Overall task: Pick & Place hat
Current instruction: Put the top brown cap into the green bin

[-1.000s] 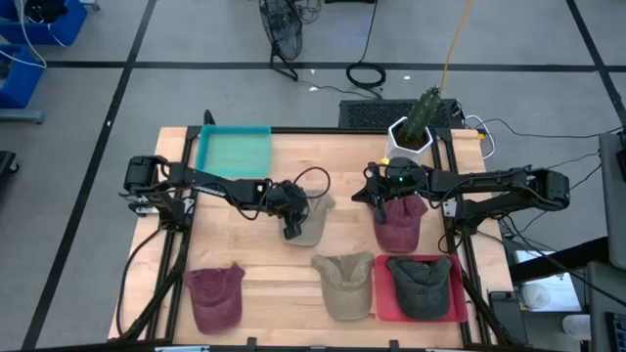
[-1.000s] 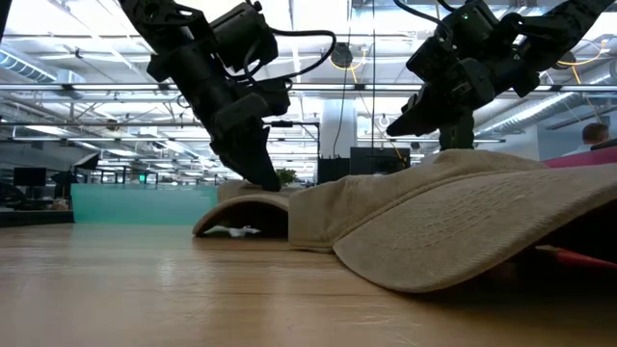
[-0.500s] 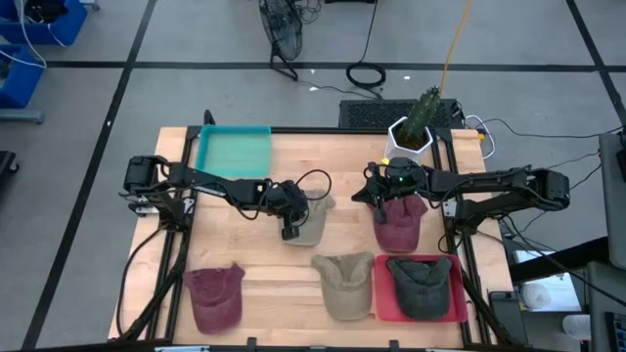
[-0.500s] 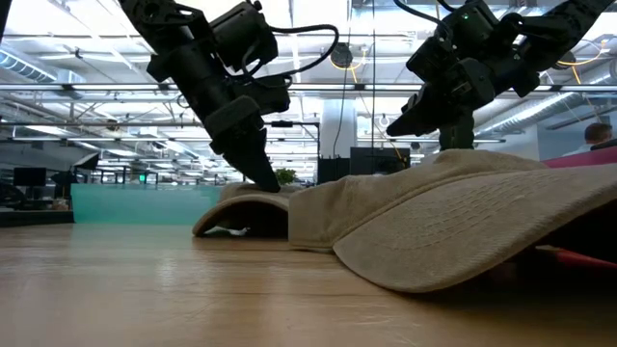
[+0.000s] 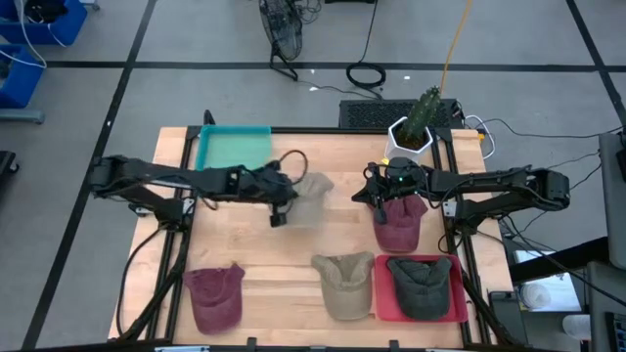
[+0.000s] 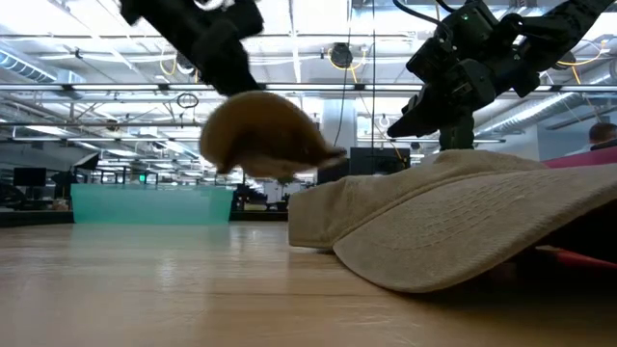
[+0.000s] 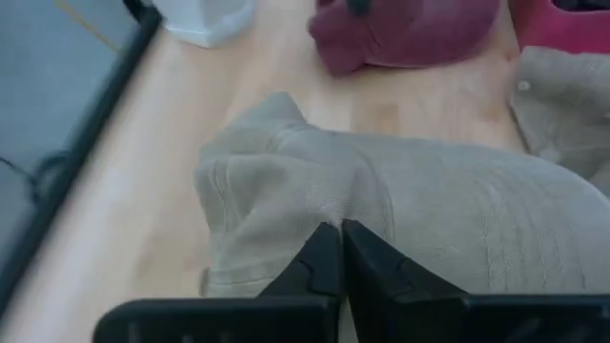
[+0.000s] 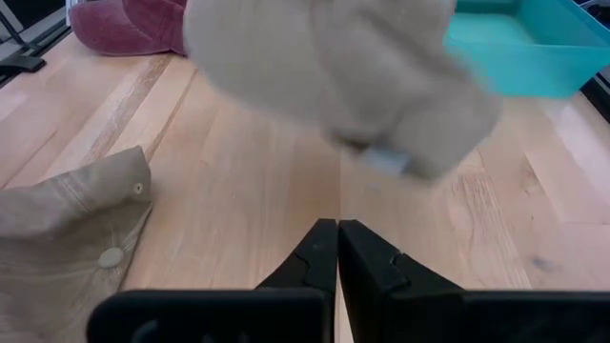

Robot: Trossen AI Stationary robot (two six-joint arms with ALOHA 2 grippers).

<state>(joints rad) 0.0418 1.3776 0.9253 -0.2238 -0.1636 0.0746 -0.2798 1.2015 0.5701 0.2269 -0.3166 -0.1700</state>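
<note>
Now left gripper [image 7: 338, 250] pinches tan hat [image 5: 306, 198] off table.

Beige hat [image 7: 381, 205] pinched in closed jaws, maroon hat [image 7: 405, 33] beyond

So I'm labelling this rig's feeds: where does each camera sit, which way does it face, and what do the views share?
High view: overhead, straight down; both arms, left end effector shut on the beige hat, teal tray.
Low view: table height, level across; the lifted beige hat, arms entering from above.
Left wrist view: on the left arm, past its shut fingers, pinching the beige hat.
Right wrist view: on the right arm, past its shut fingers, toward the teal tray.
Shared: all four show the beige hat.
</note>
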